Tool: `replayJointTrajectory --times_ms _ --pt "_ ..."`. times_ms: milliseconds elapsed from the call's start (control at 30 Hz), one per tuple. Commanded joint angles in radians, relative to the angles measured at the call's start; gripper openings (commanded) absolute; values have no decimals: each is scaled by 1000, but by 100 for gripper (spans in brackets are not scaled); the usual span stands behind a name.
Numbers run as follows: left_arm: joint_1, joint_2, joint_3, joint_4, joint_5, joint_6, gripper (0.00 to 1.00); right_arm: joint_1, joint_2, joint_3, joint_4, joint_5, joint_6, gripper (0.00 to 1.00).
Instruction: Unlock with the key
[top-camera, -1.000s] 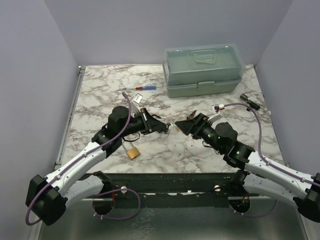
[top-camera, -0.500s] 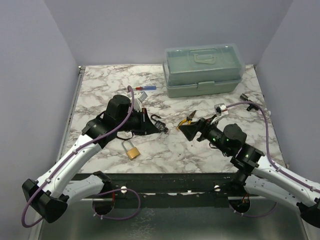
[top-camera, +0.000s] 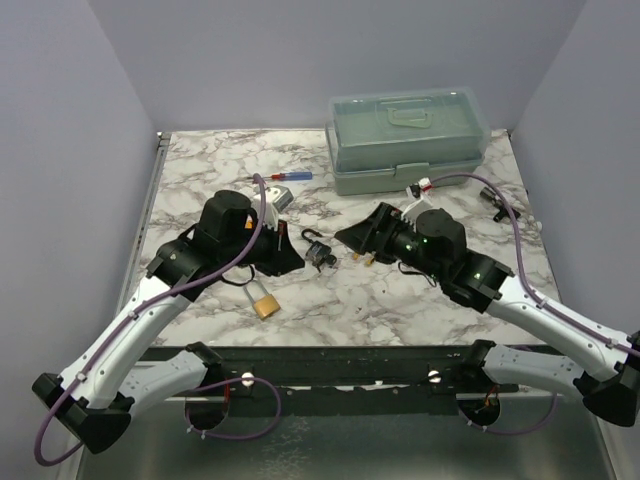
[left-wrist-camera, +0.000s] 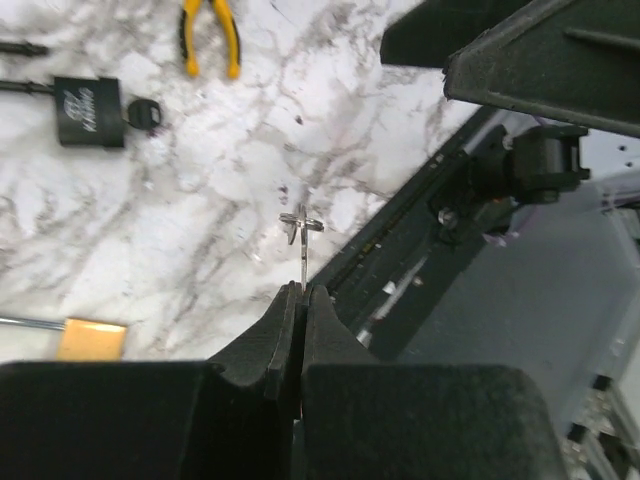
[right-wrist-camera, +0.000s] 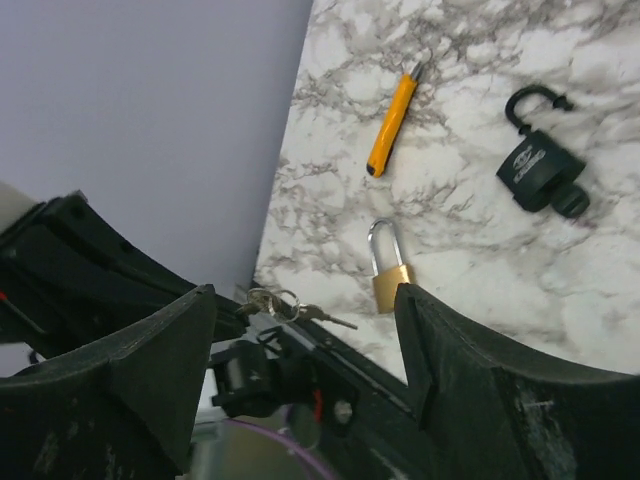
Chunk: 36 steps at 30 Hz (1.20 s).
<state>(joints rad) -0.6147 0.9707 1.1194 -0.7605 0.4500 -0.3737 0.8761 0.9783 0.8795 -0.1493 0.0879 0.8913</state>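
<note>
My left gripper (left-wrist-camera: 300, 290) is shut on the key (left-wrist-camera: 302, 225), a small silver bunch that sticks out past its fingertips above the table's near edge. The right wrist view shows the same key (right-wrist-camera: 290, 305) between my right gripper's (right-wrist-camera: 300, 320) wide-open, empty fingers, farther off. A black padlock (top-camera: 318, 250) lies flat between the two grippers with its shackle swung open and a black-headed key in its base. A brass padlock (top-camera: 264, 303), shackle closed, lies nearer the front edge. In the top view my left gripper (top-camera: 295, 262) and right gripper (top-camera: 352, 240) flank the black padlock.
A green toolbox (top-camera: 408, 140) stands at the back right, and a red-and-blue screwdriver (top-camera: 285, 177) lies left of it. Yellow-handled pliers (left-wrist-camera: 208, 35) lie under my right gripper. An orange-handled tool (right-wrist-camera: 392, 125) lies beyond the padlocks. The table's near rail (top-camera: 330, 355) runs along the front.
My left gripper has drawn away from the middle. The black padlock now lies free on the table. My left arm pulled back left, and my right gripper rose a little over the pliers.
</note>
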Motion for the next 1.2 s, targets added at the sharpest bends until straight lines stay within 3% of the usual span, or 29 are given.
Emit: replayJointTrajectory --times_ms 0,167,300,533,767,1167 --pt "4 -62 -45 79 -172 159 0 4 74 55 -184 -61 378 76" --pt "4 -110 -120 191 -285 281 0 4 125 53 -137 -204 563 71" --pt "2 -136 -183 261 -293 400 0 4 189 63 -89 -299 636 71" --pt "2 -186 -263 304 -146 620 0 4 300 50 70 -418 730 68" --pt "1 -263 -319 295 37 828 0 5 340 63 112 -393 770 64" --pt "-2 -261 -340 287 28 956 0 6 404 94 138 -429 814 58"
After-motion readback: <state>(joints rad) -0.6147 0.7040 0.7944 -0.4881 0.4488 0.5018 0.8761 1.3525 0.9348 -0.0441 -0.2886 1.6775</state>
